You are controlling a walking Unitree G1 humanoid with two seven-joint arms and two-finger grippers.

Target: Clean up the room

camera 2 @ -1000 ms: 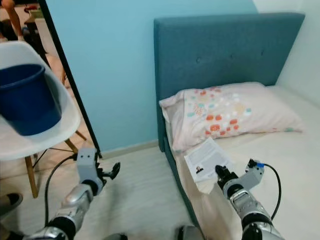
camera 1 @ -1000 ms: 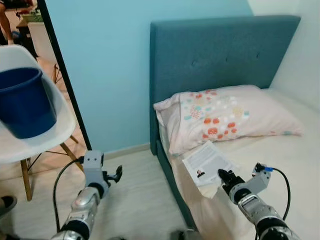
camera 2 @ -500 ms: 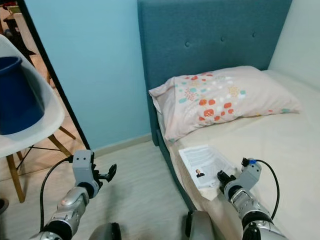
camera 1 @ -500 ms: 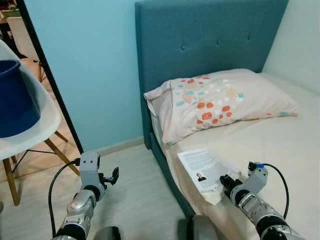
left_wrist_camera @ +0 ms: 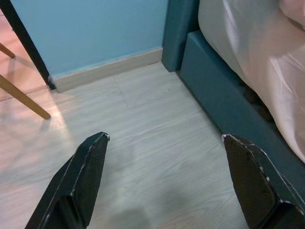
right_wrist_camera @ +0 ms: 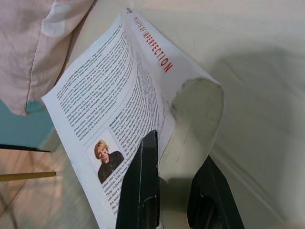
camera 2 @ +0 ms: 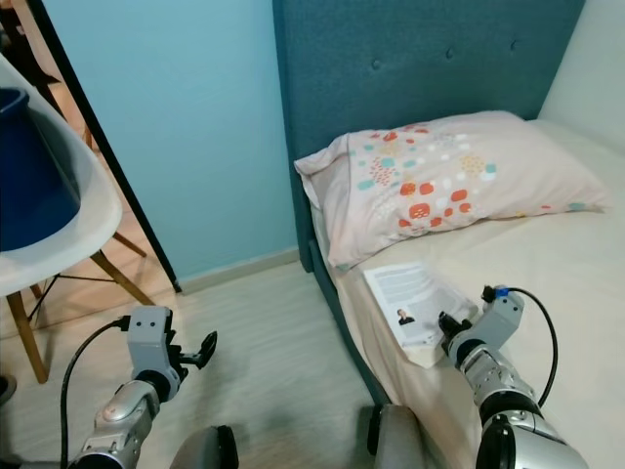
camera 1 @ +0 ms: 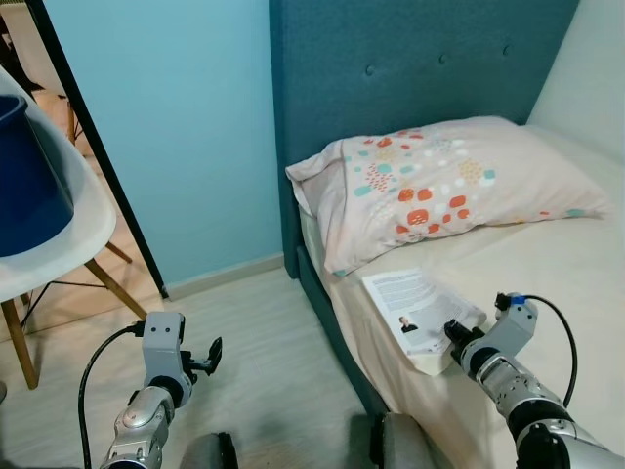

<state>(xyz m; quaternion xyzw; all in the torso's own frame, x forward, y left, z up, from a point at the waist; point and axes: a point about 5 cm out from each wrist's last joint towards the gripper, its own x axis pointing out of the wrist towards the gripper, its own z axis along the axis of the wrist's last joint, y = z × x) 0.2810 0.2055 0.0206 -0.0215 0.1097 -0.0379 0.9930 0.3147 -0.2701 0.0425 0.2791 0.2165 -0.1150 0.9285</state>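
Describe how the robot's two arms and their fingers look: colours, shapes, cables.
Both arms are jointed silver metal with black rings at the joints. The left gripper sits on a boxy grey wrist block with a black cable looping from it. The right gripper has a similar grey block with a small blue connector and a black cable. The fingers are long, black, flat and tapered, with scuffed edges.

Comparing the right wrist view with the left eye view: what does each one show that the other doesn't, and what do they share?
Right wrist view alone: the book's red spine lettering, readable back-cover text, and the right pincer's fingers closed on its curled cover. Left eye view alone: the teal headboard, blue bucket on the white chair, and the left pincer open over the floor. Shared: book, patterned pillow, bed sheet, right pincer.
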